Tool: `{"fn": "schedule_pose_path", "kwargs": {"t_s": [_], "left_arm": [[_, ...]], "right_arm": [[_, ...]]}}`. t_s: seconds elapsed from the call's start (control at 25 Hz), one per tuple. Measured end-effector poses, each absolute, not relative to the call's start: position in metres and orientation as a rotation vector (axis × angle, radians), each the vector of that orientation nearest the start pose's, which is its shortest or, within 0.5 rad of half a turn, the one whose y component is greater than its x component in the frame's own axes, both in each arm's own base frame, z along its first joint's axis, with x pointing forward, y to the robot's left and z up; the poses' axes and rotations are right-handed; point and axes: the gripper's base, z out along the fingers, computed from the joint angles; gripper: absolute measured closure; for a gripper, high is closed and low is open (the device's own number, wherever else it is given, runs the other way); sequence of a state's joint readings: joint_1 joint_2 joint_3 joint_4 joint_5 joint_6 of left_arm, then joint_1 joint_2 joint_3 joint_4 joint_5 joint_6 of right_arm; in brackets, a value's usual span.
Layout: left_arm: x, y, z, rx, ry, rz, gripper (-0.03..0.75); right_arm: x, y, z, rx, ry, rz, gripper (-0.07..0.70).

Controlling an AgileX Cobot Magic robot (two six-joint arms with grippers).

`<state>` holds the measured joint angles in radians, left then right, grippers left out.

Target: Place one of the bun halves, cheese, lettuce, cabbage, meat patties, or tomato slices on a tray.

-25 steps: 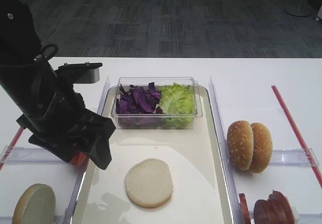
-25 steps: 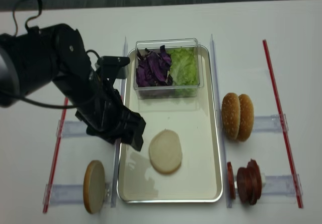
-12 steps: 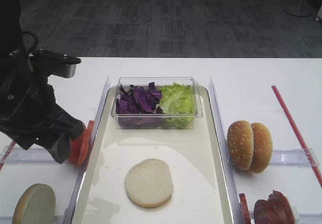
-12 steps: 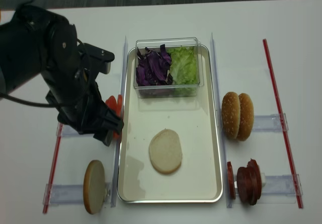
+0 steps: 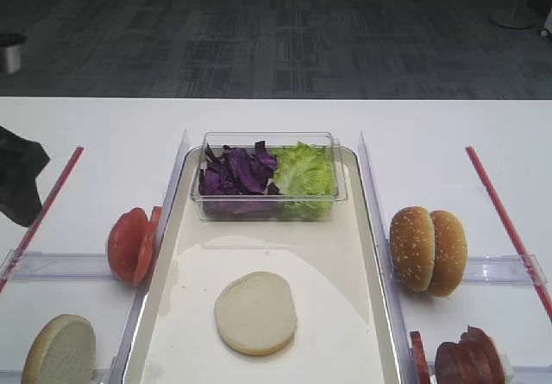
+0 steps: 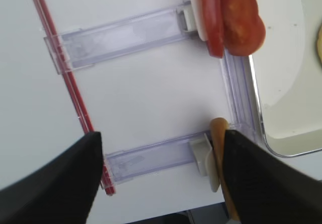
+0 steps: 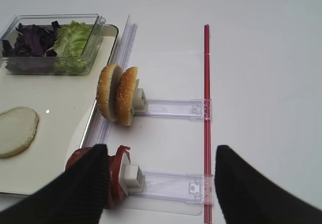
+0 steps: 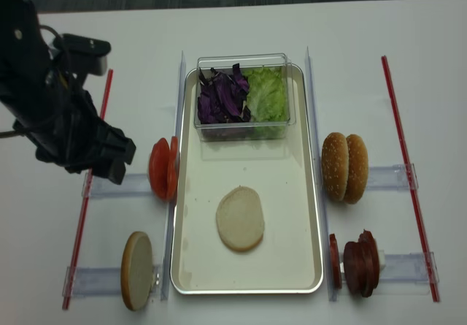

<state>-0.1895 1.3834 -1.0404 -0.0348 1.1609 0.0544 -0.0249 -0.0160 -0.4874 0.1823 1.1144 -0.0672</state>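
Observation:
A pale bun half (image 8: 239, 218) lies flat on the cream tray (image 8: 292, 193), apart from both grippers. Another bun half (image 8: 136, 269) stands on edge in a clear holder left of the tray. Tomato slices (image 8: 162, 168) stand on edge by the tray's left rim. Cabbage (image 8: 222, 97) and lettuce (image 8: 266, 95) fill a clear tub at the tray's far end. Meat patties (image 8: 359, 263) stand at the near right. Cheese is out of view. My left gripper (image 6: 158, 183) hangs open and empty over the table left of the tomato slices. My right gripper (image 7: 161, 183) is open short of the patties' holder.
Two sesame buns (image 8: 345, 168) stand on edge in a clear holder right of the tray. Red strips (image 8: 408, 171) run along the table on both outer sides. Clear plastic rails (image 8: 312, 120) flank the tray's long sides.
My left arm has pulled back to the left, away from the tray's edge, uncovering the tomato slices. The bun half on the tray has not moved.

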Motion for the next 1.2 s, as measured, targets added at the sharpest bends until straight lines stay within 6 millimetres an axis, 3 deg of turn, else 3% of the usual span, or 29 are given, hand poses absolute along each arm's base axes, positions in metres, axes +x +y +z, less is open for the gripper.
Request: {"fn": "schedule_pose_path", "kwargs": {"t_s": [0.28, 0.36, 0.48, 0.68, 0.72, 0.76, 0.88, 1.04, 1.2], "left_arm": [[0.217, -0.031, 0.311, 0.270, 2.849, -0.077, 0.239], [0.199, -0.029, 0.327, 0.272, 2.786, -0.080, 0.240], [0.185, -0.027, 0.334, 0.277, 2.748, -0.079, 0.240], [0.133, -0.020, 0.329, 0.288, 2.688, -0.075, 0.240], [0.114, -0.018, 0.329, 0.287, 2.642, -0.075, 0.240], [0.114, -0.018, 0.329, 0.287, 2.642, -0.075, 0.240], [0.080, -0.014, 0.326, 0.279, 2.544, -0.071, 0.240], [0.049, -0.009, 0.315, 0.272, 2.454, -0.060, 0.240], [0.037, -0.008, 0.305, 0.269, 2.425, -0.060, 0.240]], "right_arm": [[-0.009, 0.015, 0.271, -0.059, 2.084, 0.164, 0.150], [-0.009, 0.015, 0.270, -0.059, 2.086, 0.164, 0.150], [-0.009, 0.015, 0.270, -0.059, 2.086, 0.164, 0.150], [-0.009, 0.015, 0.270, -0.059, 2.086, 0.164, 0.150], [-0.009, 0.015, 0.270, -0.059, 2.086, 0.164, 0.150], [-0.009, 0.015, 0.270, -0.059, 2.086, 0.164, 0.150], [-0.009, 0.015, 0.270, -0.059, 2.086, 0.164, 0.150], [-0.009, 0.015, 0.270, -0.059, 2.086, 0.164, 0.150], [-0.009, 0.015, 0.270, -0.059, 2.086, 0.164, 0.150]]}}
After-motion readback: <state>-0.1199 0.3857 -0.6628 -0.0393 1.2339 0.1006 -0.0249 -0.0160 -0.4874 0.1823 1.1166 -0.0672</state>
